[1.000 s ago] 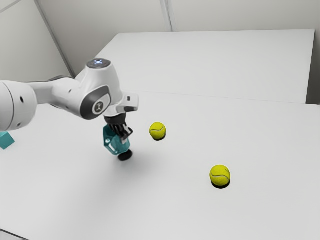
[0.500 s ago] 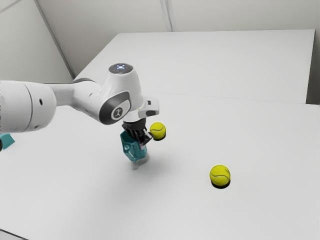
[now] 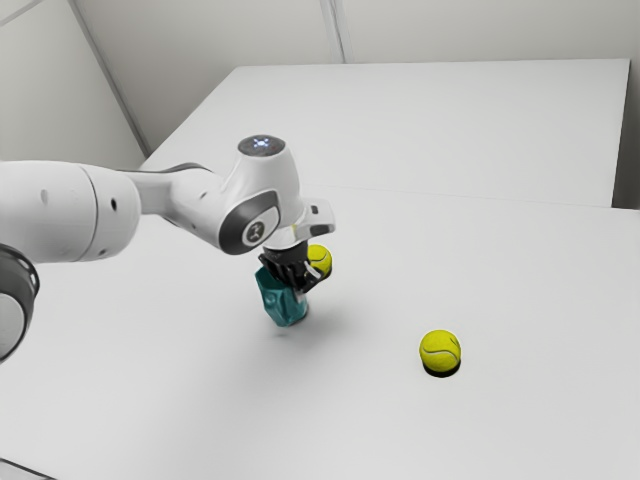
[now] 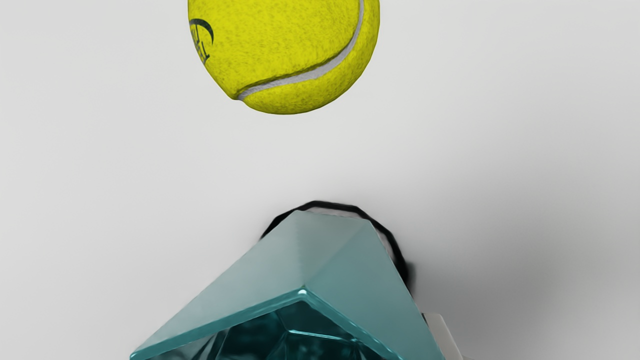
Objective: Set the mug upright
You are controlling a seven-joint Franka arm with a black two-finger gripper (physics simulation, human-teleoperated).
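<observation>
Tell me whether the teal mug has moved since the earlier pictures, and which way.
Yes. The teal mug has moved toward the exterior view's right, closer to the front tennis ball, which has stayed put.

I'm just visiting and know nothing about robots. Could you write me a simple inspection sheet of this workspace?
Surface: white tabletop, plain.
Job's things: teal mug, at the gripper, its opening toward the wrist camera; I can't tell whether it stands fully upright.
Clutter: two yellow tennis balls, one partly behind the gripper in the exterior view, the other farther to that view's right.
Gripper: black, at the mug; grip unclear.
Cables: nothing seen.
Surroundings: pale walls.
</observation>
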